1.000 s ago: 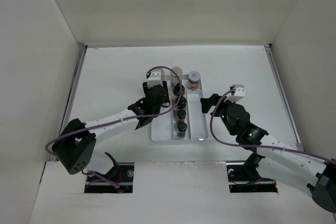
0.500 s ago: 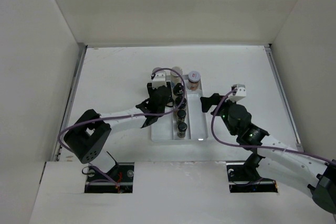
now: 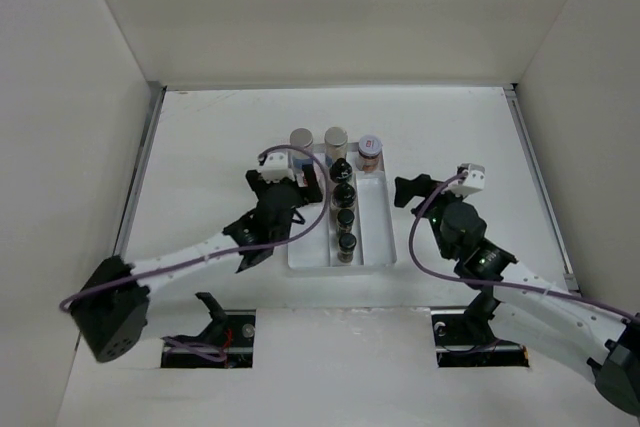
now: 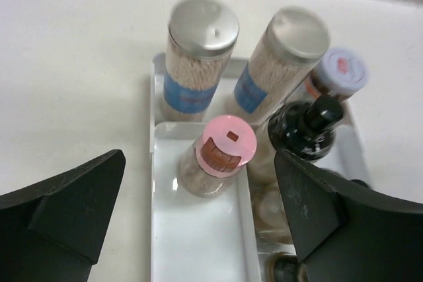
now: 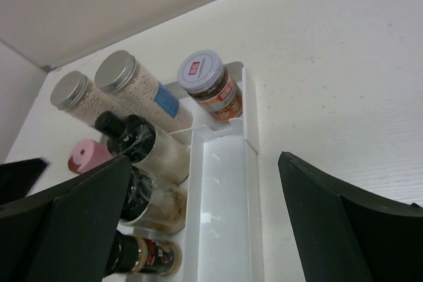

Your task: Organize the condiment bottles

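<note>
The condiment bottles stand in a white divided tray. Two silver-lidded cylinders and a red-labelled jar fill its far end. A pink-lidded jar stands upright in the left compartment. A cream black-capped bottle heads the middle row, with small dark bottles in front of it. My left gripper is open above the left compartment, just short of the pink jar, holding nothing. My right gripper is open and empty beside the tray's right compartment.
White walls enclose the table on three sides, with a metal rail along the left edge. The tray's right compartment holds only the red-labelled jar at its far end. Bare table lies left and right of the tray.
My left gripper has opened, let go of the pink-lidded jar in the tray and risen slightly. My right gripper has opened wider and shifted slightly right.
</note>
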Controlling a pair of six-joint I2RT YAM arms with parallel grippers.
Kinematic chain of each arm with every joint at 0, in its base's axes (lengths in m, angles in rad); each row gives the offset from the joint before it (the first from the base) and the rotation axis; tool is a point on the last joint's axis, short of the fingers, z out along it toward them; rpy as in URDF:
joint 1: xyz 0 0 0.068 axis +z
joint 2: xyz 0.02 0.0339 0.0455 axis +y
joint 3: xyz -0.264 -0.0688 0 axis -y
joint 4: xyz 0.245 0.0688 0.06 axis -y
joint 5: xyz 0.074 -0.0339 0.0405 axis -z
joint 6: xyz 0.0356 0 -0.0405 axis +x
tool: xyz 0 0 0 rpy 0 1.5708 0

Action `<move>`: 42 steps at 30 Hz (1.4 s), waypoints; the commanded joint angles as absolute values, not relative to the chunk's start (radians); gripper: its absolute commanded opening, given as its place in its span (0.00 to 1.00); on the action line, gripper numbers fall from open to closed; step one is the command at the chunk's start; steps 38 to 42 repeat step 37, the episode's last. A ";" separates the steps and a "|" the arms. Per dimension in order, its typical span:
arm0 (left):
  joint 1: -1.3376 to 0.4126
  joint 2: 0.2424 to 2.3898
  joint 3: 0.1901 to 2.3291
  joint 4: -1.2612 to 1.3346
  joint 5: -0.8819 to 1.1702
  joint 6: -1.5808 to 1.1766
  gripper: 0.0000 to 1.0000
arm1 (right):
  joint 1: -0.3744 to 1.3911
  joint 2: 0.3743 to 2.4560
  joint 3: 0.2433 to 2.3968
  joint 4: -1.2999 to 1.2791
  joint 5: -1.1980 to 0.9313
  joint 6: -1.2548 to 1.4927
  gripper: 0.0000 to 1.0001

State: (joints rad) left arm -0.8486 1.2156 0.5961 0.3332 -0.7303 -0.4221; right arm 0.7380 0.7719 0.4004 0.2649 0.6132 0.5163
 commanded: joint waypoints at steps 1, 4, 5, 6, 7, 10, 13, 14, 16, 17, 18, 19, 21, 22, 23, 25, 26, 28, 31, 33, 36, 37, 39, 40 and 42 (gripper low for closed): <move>-0.843 1.011 0.511 0.373 -0.758 -0.420 1.00 | 0.702 0.794 0.455 0.287 0.661 0.518 1.00; -0.817 0.850 0.421 0.362 -0.738 -0.448 1.00 | 0.694 0.824 0.518 0.252 0.655 0.532 1.00; -0.809 0.798 0.398 0.347 -0.732 -0.466 1.00 | 0.694 0.825 0.534 0.252 0.658 0.532 1.00; -0.794 0.755 0.378 0.324 -0.726 -0.485 1.00 | 0.696 0.827 0.549 0.256 0.661 0.534 1.00; -0.783 0.721 0.365 0.295 -0.724 -0.503 1.00 | 0.693 0.831 0.564 0.258 0.664 0.534 1.00; -0.728 0.663 0.347 0.186 -0.723 -0.566 1.00 | 0.660 0.871 0.581 0.291 0.673 0.531 1.00; -0.668 0.644 0.333 0.102 -0.700 -0.610 1.00 | 0.610 0.917 0.540 0.330 0.676 0.540 1.00; -0.651 0.643 0.328 0.085 -0.690 -0.620 1.00 | 0.596 0.929 0.514 0.348 0.680 0.552 1.00; -0.619 0.638 0.315 0.048 -0.658 -0.647 1.00 | 0.568 0.954 0.467 0.382 0.683 0.578 1.00; -0.607 0.637 0.307 0.029 -0.640 -0.661 1.00 | 0.555 0.966 0.451 0.391 0.680 0.589 1.00; -0.596 0.635 0.298 0.015 -0.623 -0.676 1.00 | 0.541 0.976 0.449 0.388 0.672 0.594 1.00; -0.588 0.632 0.290 0.000 -0.609 -0.687 1.00 | 0.532 0.980 0.449 0.384 0.670 0.594 1.00; -0.570 0.621 0.279 -0.027 -0.595 -0.704 1.00 | 0.530 0.977 0.448 0.383 0.673 0.598 1.00; -0.562 0.612 0.275 -0.034 -0.594 -0.712 1.00 | 0.530 0.976 0.445 0.388 0.672 0.598 1.00; -0.556 0.608 0.273 -0.037 -0.591 -0.716 1.00 | 0.530 0.979 0.443 0.393 0.669 0.598 1.00; -0.545 0.604 0.279 -0.037 -0.583 -0.718 1.00 | 0.530 0.994 0.442 0.406 0.663 0.600 1.00; -0.542 0.606 0.287 -0.037 -0.581 -0.718 1.00 | 0.530 1.003 0.442 0.410 0.654 0.600 1.00; -0.544 0.612 0.298 -0.029 -0.580 -0.716 1.00 | 0.531 1.017 0.448 0.410 0.637 0.600 1.00; -0.542 0.637 0.319 -0.028 -0.580 -0.710 1.00 | 0.535 1.031 0.453 0.410 0.621 0.600 1.00; -0.542 0.658 0.333 -0.025 -0.580 -0.706 1.00 | 0.535 1.031 0.454 0.410 0.617 0.600 1.00; -0.542 0.695 0.356 -0.023 -0.591 -0.696 1.00 | 0.535 1.034 0.454 0.410 0.609 0.600 1.00; -0.542 0.696 0.360 -0.023 -0.591 -0.693 1.00 | 0.535 1.037 0.456 0.410 0.607 0.600 1.00; -0.542 0.696 0.360 -0.023 -0.591 -0.693 1.00 | 0.535 1.037 0.456 0.410 0.607 0.600 1.00; -0.542 0.696 0.360 -0.023 -0.591 -0.693 1.00 | 0.535 1.037 0.456 0.410 0.607 0.600 1.00; -0.542 0.696 0.360 -0.023 -0.591 -0.693 1.00 | 0.535 1.037 0.456 0.410 0.607 0.600 1.00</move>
